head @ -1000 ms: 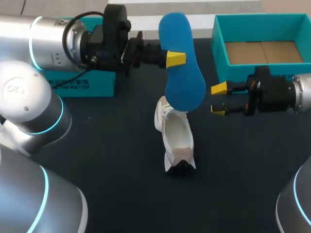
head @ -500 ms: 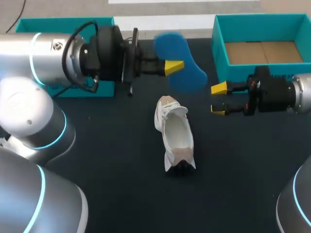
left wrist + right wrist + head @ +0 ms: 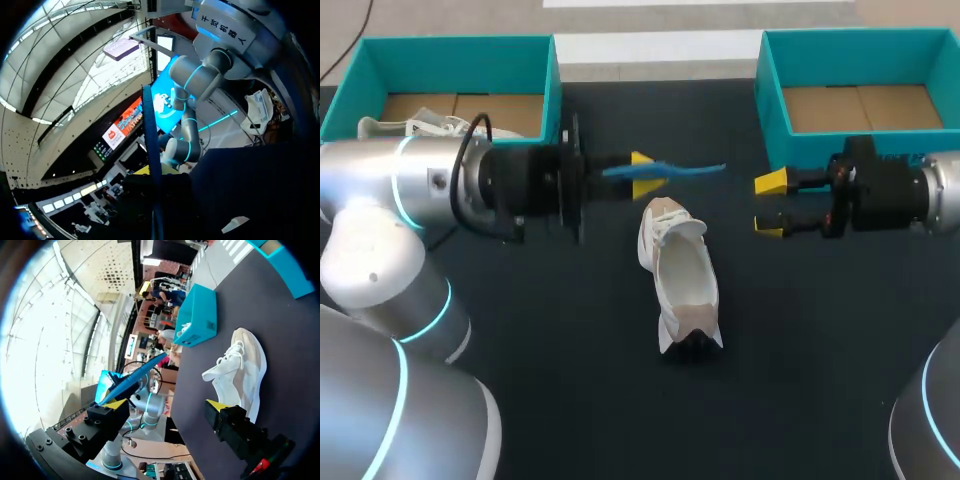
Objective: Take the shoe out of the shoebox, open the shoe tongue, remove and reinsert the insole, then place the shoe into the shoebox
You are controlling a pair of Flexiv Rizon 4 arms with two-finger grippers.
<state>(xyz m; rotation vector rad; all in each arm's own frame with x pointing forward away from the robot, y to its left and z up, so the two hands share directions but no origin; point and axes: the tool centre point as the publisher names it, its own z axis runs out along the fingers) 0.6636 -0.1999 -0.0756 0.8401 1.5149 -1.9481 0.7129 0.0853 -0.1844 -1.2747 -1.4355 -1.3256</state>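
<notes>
Insole is clamped edge-on by the left pincer, near the shoe. Right pincer is spread wide beside the shoebox.

Two teal shoeboxes: left shoebox, right shoebox. Two white shoes: table shoe, boxed shoe. One blue insole. Two grippers: left gripper, right gripper.
</notes>
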